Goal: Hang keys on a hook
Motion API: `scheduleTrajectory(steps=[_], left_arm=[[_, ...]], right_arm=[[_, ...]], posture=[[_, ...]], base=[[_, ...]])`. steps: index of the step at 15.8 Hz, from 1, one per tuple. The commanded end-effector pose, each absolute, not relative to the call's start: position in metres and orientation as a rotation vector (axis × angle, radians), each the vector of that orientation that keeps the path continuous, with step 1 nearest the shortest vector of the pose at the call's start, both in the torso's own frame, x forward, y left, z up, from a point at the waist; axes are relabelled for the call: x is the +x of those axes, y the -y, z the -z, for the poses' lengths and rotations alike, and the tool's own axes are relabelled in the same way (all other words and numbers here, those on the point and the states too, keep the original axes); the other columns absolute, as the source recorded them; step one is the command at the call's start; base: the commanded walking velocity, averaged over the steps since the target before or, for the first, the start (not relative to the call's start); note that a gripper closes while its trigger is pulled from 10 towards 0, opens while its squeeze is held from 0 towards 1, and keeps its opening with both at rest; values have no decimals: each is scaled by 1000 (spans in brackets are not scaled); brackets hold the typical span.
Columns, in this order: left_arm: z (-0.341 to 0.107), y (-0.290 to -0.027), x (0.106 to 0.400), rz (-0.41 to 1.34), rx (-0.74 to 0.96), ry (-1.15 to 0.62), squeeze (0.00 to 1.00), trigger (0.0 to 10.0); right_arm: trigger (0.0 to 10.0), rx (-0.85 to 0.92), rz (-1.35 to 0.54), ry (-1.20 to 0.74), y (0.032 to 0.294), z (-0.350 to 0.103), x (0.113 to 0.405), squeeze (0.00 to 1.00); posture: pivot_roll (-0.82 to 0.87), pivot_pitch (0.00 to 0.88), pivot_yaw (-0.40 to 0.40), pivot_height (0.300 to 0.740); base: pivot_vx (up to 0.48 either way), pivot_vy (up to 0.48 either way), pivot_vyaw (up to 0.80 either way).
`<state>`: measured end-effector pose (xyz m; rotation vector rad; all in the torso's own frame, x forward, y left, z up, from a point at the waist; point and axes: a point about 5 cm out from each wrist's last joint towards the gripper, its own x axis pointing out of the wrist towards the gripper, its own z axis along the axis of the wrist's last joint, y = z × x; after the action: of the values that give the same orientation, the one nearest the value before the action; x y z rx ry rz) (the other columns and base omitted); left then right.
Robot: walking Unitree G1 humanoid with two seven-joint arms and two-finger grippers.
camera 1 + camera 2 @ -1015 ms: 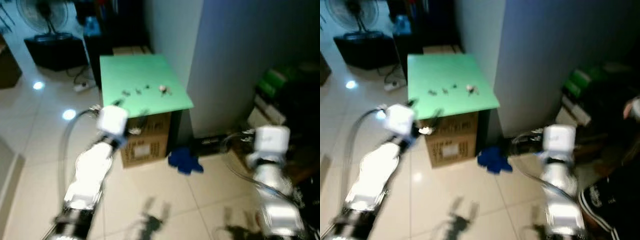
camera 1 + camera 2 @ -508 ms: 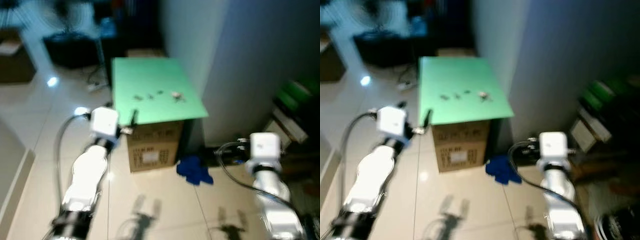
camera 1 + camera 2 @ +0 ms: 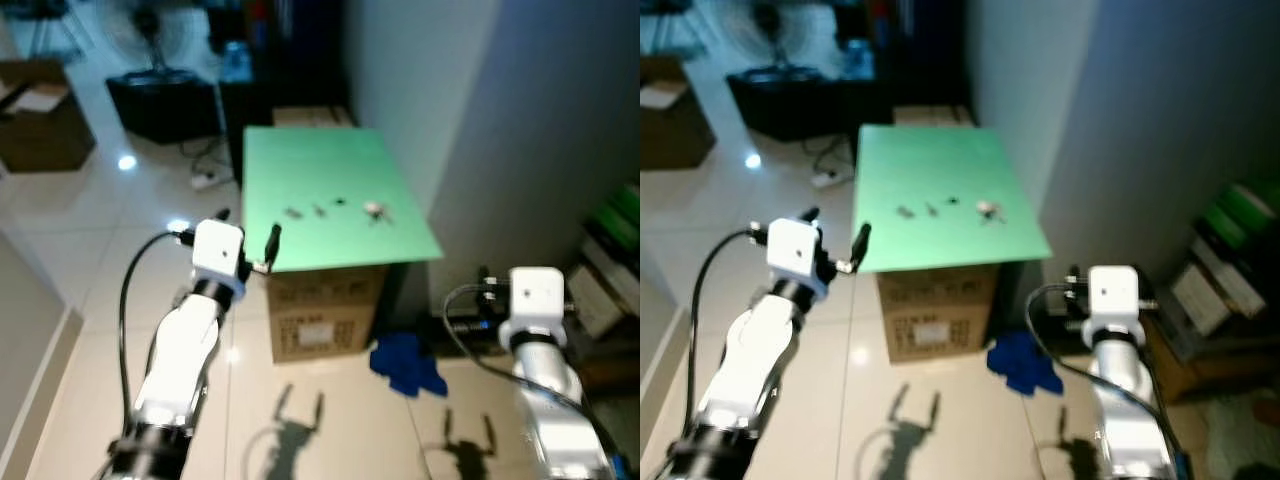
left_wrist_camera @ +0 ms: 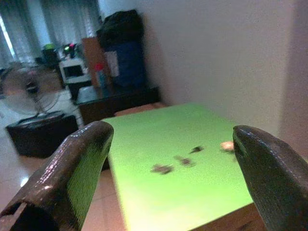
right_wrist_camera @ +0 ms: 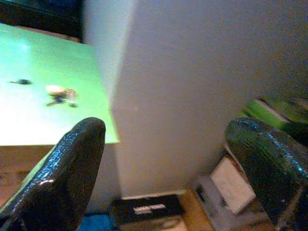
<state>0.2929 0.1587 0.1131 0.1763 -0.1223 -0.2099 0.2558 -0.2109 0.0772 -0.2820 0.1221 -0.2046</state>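
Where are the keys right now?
The keys lie on the green board topping the cardboard box, near its right edge by the wall, ahead of both grippers.

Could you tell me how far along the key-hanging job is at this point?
Nothing looks done: the keys lie on the green board. In hand: the left gripper is open, facing the board; the right gripper is open near the wall. Left: grasping and hanging; I see no hook.
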Motion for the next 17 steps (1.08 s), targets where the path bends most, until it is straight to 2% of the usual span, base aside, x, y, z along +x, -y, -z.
scheduleTrajectory(steps=[1,9,15,17], left_arm=[[-118,-157,294,220,189,139,0,10000],[-118,-152,295,248,185,139,0,10000],[-119,-153,294,241,182,141,0,10000],[-119,-153,293,239,181,143,0,10000]], right_arm=[[10000,-289,212,-107,215,-81,257,0],[10000,-267,175,-106,211,-82,257,0],[10000,-314,116,-121,205,-78,260,0],[10000,-322,109,-120,204,-78,260,0]], posture=[[-101,0,-16,740],[-112,10,-7,740],[-110,14,-21,740],[-113,15,-21,740]], base=[[352,0,0],[358,0,0],[363,0,0],[368,0,591]])
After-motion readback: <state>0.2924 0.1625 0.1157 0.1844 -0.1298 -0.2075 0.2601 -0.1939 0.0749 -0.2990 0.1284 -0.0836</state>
